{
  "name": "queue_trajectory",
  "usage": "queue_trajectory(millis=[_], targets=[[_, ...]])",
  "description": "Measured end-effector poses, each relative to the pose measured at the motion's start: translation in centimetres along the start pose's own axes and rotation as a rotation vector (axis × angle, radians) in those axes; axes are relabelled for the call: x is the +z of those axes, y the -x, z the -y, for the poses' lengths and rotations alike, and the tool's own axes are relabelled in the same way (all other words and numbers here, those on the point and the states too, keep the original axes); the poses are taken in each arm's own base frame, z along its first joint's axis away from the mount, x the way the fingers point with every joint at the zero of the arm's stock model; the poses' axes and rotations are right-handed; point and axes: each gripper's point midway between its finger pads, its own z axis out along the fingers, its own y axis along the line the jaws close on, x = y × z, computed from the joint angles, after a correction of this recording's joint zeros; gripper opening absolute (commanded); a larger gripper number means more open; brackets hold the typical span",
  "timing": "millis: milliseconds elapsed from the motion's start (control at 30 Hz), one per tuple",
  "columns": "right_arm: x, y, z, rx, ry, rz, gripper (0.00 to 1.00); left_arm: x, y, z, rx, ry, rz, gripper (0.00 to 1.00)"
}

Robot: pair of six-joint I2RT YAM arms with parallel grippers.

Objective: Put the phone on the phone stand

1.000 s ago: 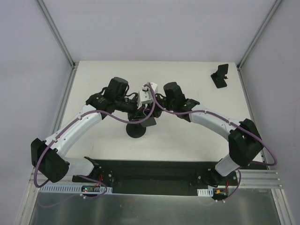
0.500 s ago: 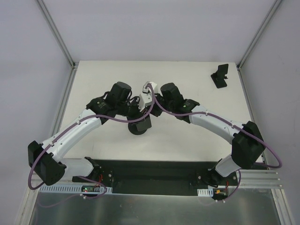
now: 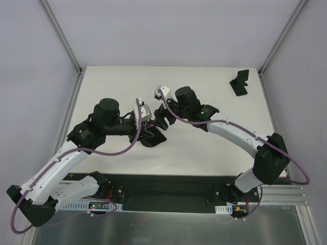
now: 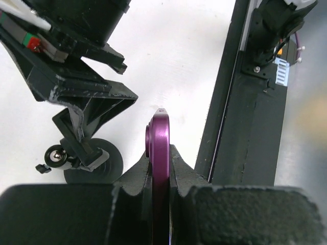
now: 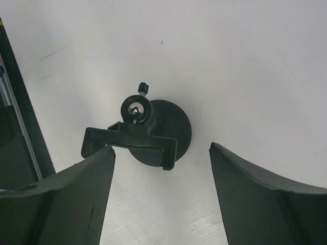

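Note:
The phone [image 4: 161, 127] shows edge-on as a thin purple slab, and my left gripper [image 4: 161, 159] is shut on it, holding it upright above the table. In the top view the left gripper [image 3: 148, 133] hovers right beside the phone stand [image 3: 149, 143]. The stand is black, with a round base, a ball joint and a clamp cradle [image 5: 130, 143]. My right gripper [image 5: 161, 150] hangs open just above that cradle with nothing between its fingers. From the left wrist the stand base [image 4: 97, 163] sits low left, under the right gripper [image 4: 76, 97].
A second small black L-shaped stand [image 3: 240, 82] sits at the far right corner of the white table [image 3: 204, 153]. The black mounting rail [image 4: 250, 127] runs along the near edge. White walls with metal posts close in the back and sides.
My right gripper has gone from shut to open over the stand's cradle. The left arm has swung toward the near edge and to the left, still gripping the phone, which stays near the stand.

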Motion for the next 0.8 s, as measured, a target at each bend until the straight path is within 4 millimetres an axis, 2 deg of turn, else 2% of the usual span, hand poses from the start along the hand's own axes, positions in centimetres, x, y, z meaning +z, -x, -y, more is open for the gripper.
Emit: queue_trajectory(millis=[167, 267, 400, 467, 533, 700, 800], targets=[[-2.2, 1.4, 0.1, 0.037, -0.015, 0.026, 0.89, -1.6, 1.2, 0.4, 0.006, 0.050, 0.060, 0.00], [-4.9, 2.7, 1.4, 0.073, -0.052, 0.076, 0.89, -2.4, 1.6, 0.0, 0.003, 0.108, 0.082, 0.00], [-9.6, 4.3, 3.8, 0.141, -0.102, 0.193, 0.91, -3.3, 2.1, -0.2, -0.022, 0.156, 0.111, 0.00], [-11.0, 4.6, 3.6, 0.169, -0.066, 0.252, 0.92, -3.4, 2.6, -0.1, -0.039, 0.159, 0.134, 0.00], [-11.4, 5.2, 2.2, 0.179, 0.019, 0.302, 0.91, -3.4, 3.2, -0.2, -0.062, 0.160, 0.159, 0.00], [-11.1, 7.3, -4.4, 0.141, 0.340, 0.368, 0.88, -2.9, 4.7, -0.7, -0.120, 0.131, 0.211, 0.00], [-11.5, 7.8, -7.9, 0.088, 0.480, 0.374, 0.80, -2.3, 5.4, -1.3, -0.159, 0.105, 0.223, 0.00]])
